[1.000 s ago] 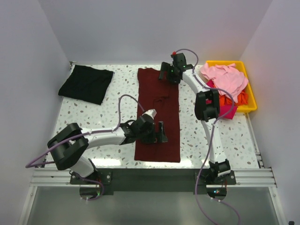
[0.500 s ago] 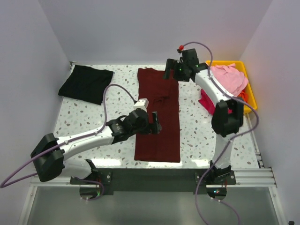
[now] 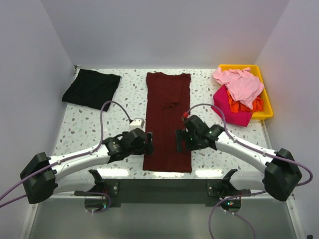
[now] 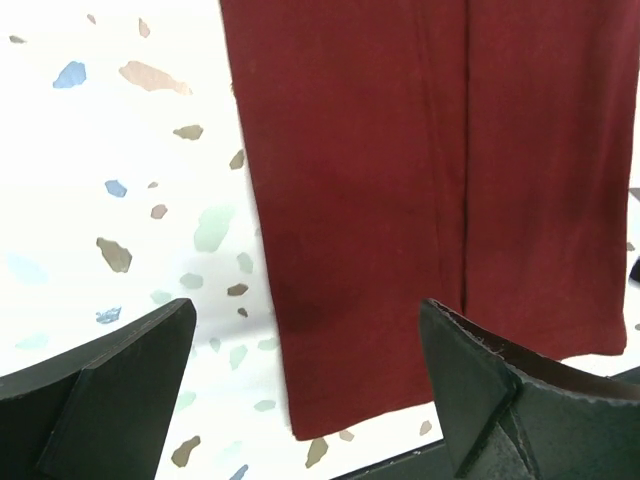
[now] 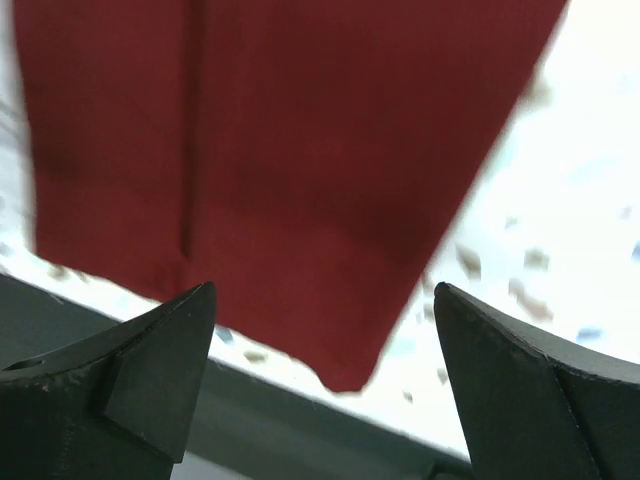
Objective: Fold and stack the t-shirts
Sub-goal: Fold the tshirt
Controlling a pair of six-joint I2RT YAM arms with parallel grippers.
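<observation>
Matt maroon cloth t-shirt (image 3: pixel 167 97) on glossy speckled, perhaps stone, table (image 3: pixel 82 122).

both arms lie low, elbows out, forearms angled inward. left gripper (image 3: pixel 148 141) and right gripper (image 3: pixel 179 141) face each other, well apart, each with jaws spread wide.

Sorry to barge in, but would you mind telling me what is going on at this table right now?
Two robot arms are folding t-shirts. The maroon t-shirt lies on the table as a long narrow strip. The left gripper and the right gripper are both open at its near end, one on each side, holding nothing. A folded black t-shirt lies far left. The pink, orange and magenta ones are heaped at the yellow bin.
</observation>
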